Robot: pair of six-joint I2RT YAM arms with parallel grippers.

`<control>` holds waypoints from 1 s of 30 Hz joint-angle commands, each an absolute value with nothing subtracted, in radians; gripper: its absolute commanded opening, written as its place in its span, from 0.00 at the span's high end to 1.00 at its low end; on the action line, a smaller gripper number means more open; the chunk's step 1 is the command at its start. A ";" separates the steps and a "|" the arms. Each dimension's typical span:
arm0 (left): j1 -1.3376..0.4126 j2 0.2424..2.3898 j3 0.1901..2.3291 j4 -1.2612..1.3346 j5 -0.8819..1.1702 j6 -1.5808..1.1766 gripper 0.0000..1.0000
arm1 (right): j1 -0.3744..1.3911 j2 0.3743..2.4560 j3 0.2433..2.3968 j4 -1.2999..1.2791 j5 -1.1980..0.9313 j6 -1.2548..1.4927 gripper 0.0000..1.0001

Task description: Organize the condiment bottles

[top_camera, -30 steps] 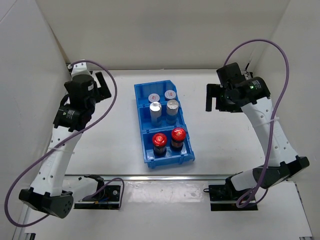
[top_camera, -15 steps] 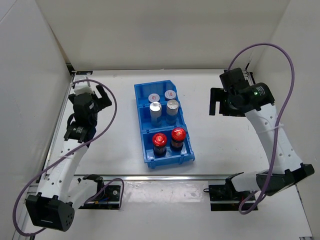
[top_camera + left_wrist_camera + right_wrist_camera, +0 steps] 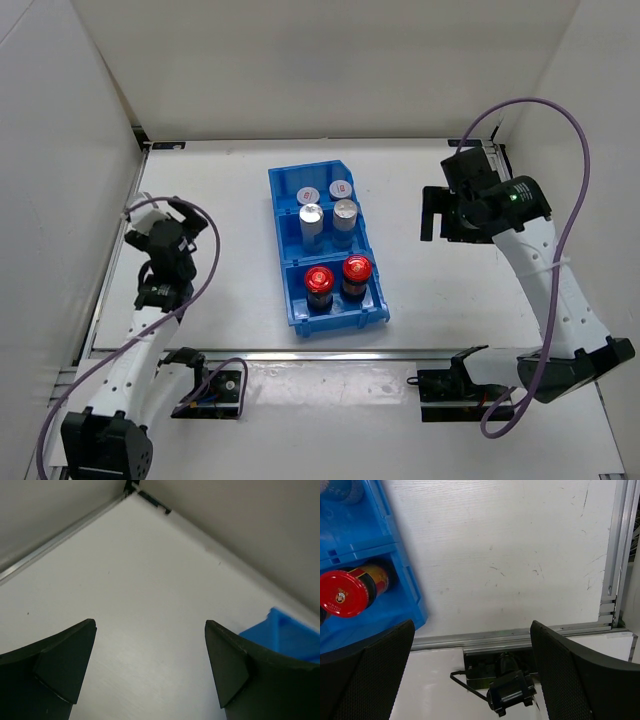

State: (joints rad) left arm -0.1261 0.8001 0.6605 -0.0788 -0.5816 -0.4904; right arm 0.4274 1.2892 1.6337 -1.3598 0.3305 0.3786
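Since both arms have drawn back from the blue bin (image 3: 285, 182), the top view shows the left gripper (image 3: 168, 210) and right gripper (image 3: 432, 215) spread open and empty. Six condiment bottles (image 3: 345, 212) stand paired in its compartments. Left wrist: fingers (image 3: 55, 660) apart over the table (image 3: 150, 570). Right wrist: red-capped bottle (image 3: 340, 594) binned. Sorting is judged complete.

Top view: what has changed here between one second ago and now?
The left end effector pulled back toward the near edge and the left wall, open and empty. The right end effector drifted slightly nearer and to the right, also open and empty. Nothing was taken hold of or let go. The six bottles and the blue bin stayed as they were.
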 commanded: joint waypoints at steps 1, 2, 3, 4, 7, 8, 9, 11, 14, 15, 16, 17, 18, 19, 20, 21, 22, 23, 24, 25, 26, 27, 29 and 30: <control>-0.120 0.837 0.513 0.150 -0.523 -0.347 0.00 | 0.425 1.253 1.629 -1.543 0.328 0.387 0.01; -0.120 0.848 0.438 0.295 -0.490 -0.310 0.00 | 0.425 1.253 1.629 -1.543 0.328 0.387 0.01; -0.120 0.883 0.411 0.348 -0.480 -0.261 0.00 | 0.425 1.253 1.629 -1.543 0.328 0.377 0.01; -0.120 0.900 0.391 0.391 -0.480 -0.261 0.00 | 0.425 1.244 1.629 -1.554 0.328 0.377 0.01; -0.120 0.974 0.335 0.540 -0.442 -0.172 0.00 | 0.425 1.235 1.649 -1.580 0.337 0.377 0.01; -0.111 0.994 0.324 0.567 -0.417 -0.140 0.00 | 0.425 1.235 1.649 -1.580 0.337 0.377 0.01; -0.110 1.035 0.308 0.609 -0.360 -0.071 0.00 | 0.425 1.224 1.649 -1.589 0.337 0.377 0.01; -0.110 1.072 0.269 0.672 -0.341 -0.046 0.00 | 0.425 1.209 1.649 -1.589 0.337 0.368 0.01; -0.110 1.146 0.212 0.879 -0.307 -0.037 0.00 | 0.425 1.186 1.649 -1.598 0.337 0.368 0.01; -0.110 1.166 0.203 0.896 -0.290 -0.028 0.00 | 0.425 1.177 1.649 -1.598 0.347 0.368 0.01; -0.110 1.198 0.202 0.896 -0.232 0.001 0.00 | 0.425 1.177 1.649 -1.598 0.347 0.368 0.01; -0.101 1.213 0.202 0.894 -0.197 0.015 0.00 | 0.425 1.177 1.649 -1.598 0.356 0.368 0.01; -0.101 1.224 0.202 0.884 -0.181 0.015 0.00 | 0.425 1.177 1.649 -1.598 0.356 0.379 0.01; -0.101 1.224 0.239 0.850 -0.181 0.015 0.00 | 0.425 1.177 1.649 -1.598 0.356 0.379 0.01; -0.088 1.254 0.239 0.850 -0.181 -0.004 0.00 | 0.425 1.177 1.649 -1.598 0.356 0.379 0.01; -0.078 1.278 0.239 0.908 -0.161 -0.015 0.00 | 0.425 1.177 1.649 -1.598 0.365 0.379 0.01; -0.069 1.313 0.239 0.928 -0.149 -0.015 0.00 | 0.425 1.177 1.649 -1.598 0.365 0.379 0.01; -0.069 1.325 0.239 0.940 -0.140 -0.015 0.00 | 0.425 1.177 1.649 -1.598 0.365 0.379 0.01; -0.058 1.339 0.239 0.940 -0.129 -0.015 0.00 | 0.425 1.177 1.649 -1.598 0.365 0.379 0.01; -0.058 1.373 0.251 0.954 -0.129 -0.015 0.00 | 0.425 1.177 1.649 -1.598 0.365 0.379 0.01; -0.058 1.391 0.262 0.954 -0.106 -0.015 0.00 | 0.425 1.177 1.661 -1.598 0.365 0.379 0.01; -0.058 1.410 0.277 0.944 -0.086 -0.006 0.00 | 0.425 1.177 1.661 -1.598 0.365 0.379 0.01; -0.049 1.449 0.311 0.927 -0.028 0.017 0.00 | 0.425 1.177 1.661 -1.589 0.365 0.379 0.01; -0.049 1.436 0.302 0.927 -0.028 0.017 0.00 | 0.425 1.177 1.670 -1.589 0.365 0.379 0.01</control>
